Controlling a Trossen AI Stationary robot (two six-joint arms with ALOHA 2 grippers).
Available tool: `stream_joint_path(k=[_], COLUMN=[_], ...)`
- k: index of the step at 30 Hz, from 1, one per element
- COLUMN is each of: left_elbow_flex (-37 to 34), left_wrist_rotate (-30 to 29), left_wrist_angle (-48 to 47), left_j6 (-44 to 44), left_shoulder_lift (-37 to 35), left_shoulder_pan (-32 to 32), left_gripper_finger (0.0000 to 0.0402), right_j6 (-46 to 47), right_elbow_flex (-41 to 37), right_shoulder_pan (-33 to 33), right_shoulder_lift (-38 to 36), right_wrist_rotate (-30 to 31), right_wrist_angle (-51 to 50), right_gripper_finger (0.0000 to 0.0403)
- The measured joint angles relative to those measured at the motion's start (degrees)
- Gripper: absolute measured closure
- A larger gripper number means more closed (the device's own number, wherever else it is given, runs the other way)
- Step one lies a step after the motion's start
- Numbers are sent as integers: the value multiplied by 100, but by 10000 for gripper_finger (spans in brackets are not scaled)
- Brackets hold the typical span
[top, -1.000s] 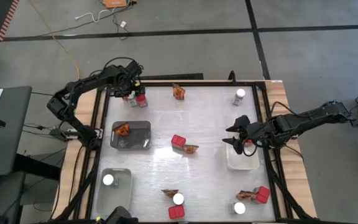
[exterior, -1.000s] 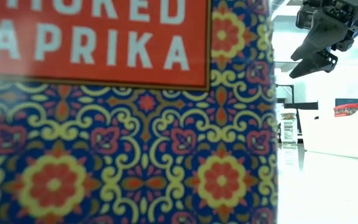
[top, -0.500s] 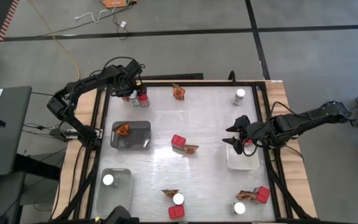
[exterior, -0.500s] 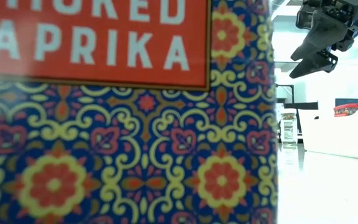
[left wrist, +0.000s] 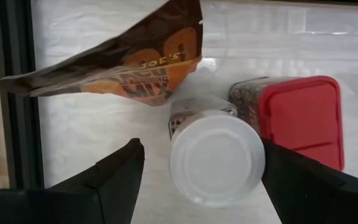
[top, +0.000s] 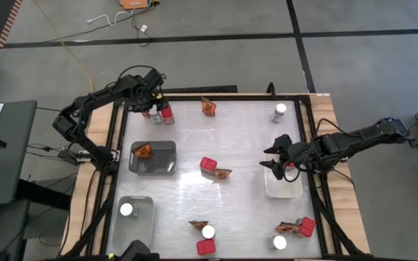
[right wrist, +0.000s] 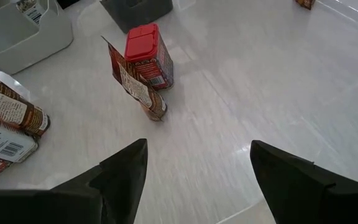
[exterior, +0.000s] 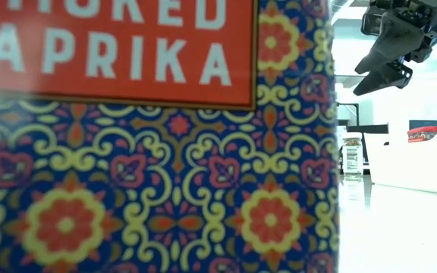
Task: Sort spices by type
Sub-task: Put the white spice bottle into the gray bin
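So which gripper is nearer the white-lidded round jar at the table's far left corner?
Left. The left gripper hovers over that white-lidded round jar, fingers open; the right gripper waits over the white tray.

A robotics laboratory or workshop. A black-framed white worktable (top: 223,138) stands on a grey concrete floor (top: 354,65) marked with dark tape lines (top: 194,38). Loose yellow and white cables (top: 78,58) trail across it, and two dark jointed arms (top: 85,116) are mounted at the table's sides.
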Motion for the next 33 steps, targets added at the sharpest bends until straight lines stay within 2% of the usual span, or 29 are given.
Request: stream_joint_path(k=[6,14,23,33], left_elbow_flex=[-2,-438,-553,-553], left_wrist_rotate=[-59,-70,53,269], left_wrist_angle=[-203,125,651,592], left_j6=[-70,-290,562,748], left_shoulder_lift=[-3,-3,-3,-3], left_shoulder_pan=[25,26,39,307], left_gripper_finger=[107,107,107,107], right_j6=[-2,-4,-4,-2], right_elbow_flex=[0,0,0,0], right_shoulder_pan=[0,0,0,0], right_shoulder_lift=[-1,0,0,0], right_wrist_rotate=[0,2,2,2], right_wrist_angle=[-2,-2,-2,-2], right_gripper_finger=[92,92,92,92])
